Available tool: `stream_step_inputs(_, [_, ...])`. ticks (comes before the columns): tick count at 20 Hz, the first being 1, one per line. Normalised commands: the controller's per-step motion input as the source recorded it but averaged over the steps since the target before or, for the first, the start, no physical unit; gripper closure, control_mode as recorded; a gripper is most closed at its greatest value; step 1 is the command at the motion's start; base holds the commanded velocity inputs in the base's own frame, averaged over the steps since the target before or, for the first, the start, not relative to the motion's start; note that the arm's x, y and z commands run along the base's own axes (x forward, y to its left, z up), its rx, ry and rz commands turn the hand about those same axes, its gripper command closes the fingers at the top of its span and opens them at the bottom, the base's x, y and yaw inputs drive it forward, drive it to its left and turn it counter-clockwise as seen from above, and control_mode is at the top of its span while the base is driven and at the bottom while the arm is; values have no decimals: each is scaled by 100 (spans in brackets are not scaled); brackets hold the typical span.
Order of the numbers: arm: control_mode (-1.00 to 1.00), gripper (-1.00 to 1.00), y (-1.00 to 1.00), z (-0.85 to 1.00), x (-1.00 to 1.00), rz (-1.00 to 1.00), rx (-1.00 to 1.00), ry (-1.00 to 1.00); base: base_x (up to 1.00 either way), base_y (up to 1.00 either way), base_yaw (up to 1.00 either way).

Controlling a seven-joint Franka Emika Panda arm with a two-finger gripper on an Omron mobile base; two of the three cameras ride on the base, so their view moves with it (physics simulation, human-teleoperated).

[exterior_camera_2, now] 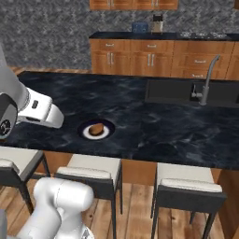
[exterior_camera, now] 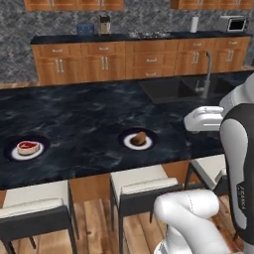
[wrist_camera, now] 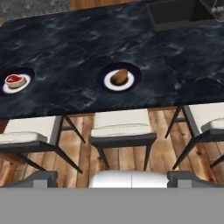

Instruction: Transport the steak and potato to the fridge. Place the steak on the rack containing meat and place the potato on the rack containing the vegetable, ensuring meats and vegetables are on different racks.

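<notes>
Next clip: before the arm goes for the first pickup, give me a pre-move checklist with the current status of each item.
1. Steak lies on its plate on the dark counter, untouched: ok.
2. Potato sits on its own plate, apart from the steak: ok.
3. Nothing lies on the counter between the two plates: ok.
4. Jaws free of any load: ok; the hand view shows no object between the fingertips.
5. Stools stand between the base and the counter, so the reach must pass over them: not ok.
6. Fridge racks ready: cannot tell.
</notes>
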Motion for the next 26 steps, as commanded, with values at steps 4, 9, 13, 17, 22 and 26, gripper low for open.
stream_step_inputs(4, [100, -100, 0, 0, 0, 0, 0, 0, 100, 3, -3])
stream_step_inputs(9, [100, -100, 0, 0, 0, 0, 0, 0, 100, 0, -3])
stream_step_inputs(13, [-100, -100, 0, -19, 95, -8, -2, 30, 0, 0, 0])
stream_step_inputs(17, [-100, -100, 1, -45, 52, -19, -8, 31, 0, 0, 0])
stream_step_inputs(22, [-100, -100, 0, -48, 21, -20, 0, 7, 0, 0, 0])
stream_step_inputs(26, [-100, -100, 20, -40, 27, -3, 4, 5, 0, 0, 0])
